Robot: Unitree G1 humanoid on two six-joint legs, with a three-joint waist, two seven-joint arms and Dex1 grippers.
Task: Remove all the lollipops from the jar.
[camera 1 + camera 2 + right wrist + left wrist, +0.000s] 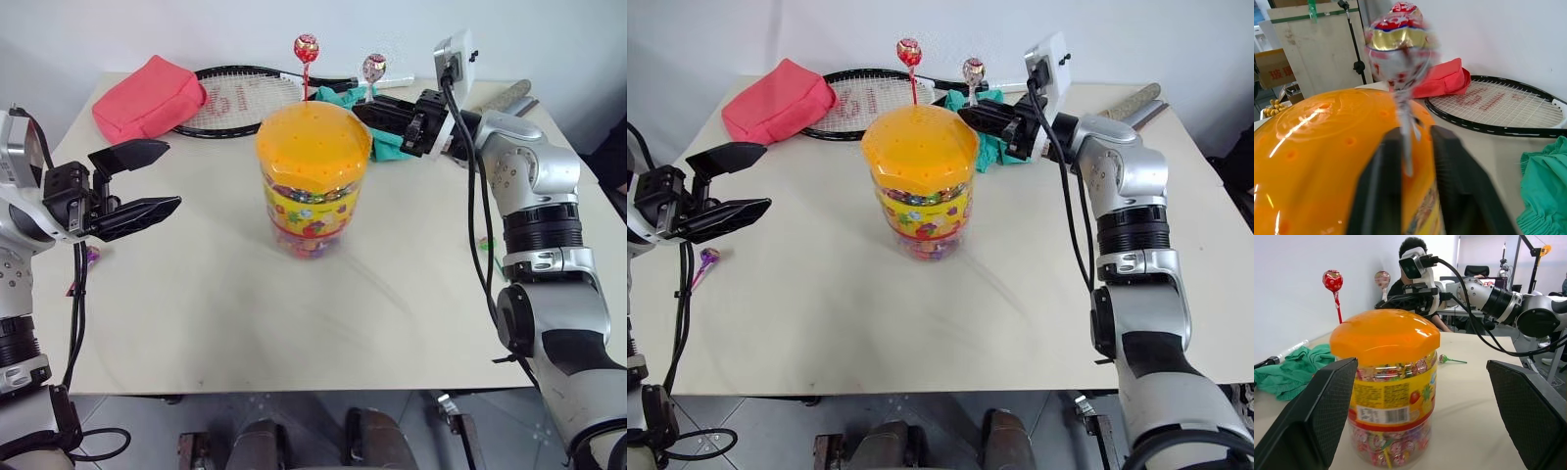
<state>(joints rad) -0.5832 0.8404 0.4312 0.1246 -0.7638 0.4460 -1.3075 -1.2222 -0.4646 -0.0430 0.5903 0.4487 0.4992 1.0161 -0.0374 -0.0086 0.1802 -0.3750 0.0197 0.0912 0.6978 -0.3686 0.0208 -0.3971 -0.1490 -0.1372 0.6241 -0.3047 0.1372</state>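
The jar [312, 211], a clear cylinder with a printed label, stands mid-table under its holed orange lid [313, 145]. A red lollipop [306, 47] stands upright at the lid's far edge. My right gripper [359, 110] reaches in level from the right, closing on the white stick of a pinkish lollipop [373, 67] above the lid's far right rim. Whether that stick still sits in a hole I cannot tell. A purple lollipop [707, 257] lies on the table at the left, a green lollipop [1444, 359] at the right. My left gripper [172, 176] is open left of the jar.
A pink pouch [147, 98] and a tennis racket [245, 98] lie at the back left. A green cloth [989, 147] is bunched behind the jar under my right gripper. A rolled object [509, 96] lies at the back right corner. A person [1410, 245] sits beyond the table.
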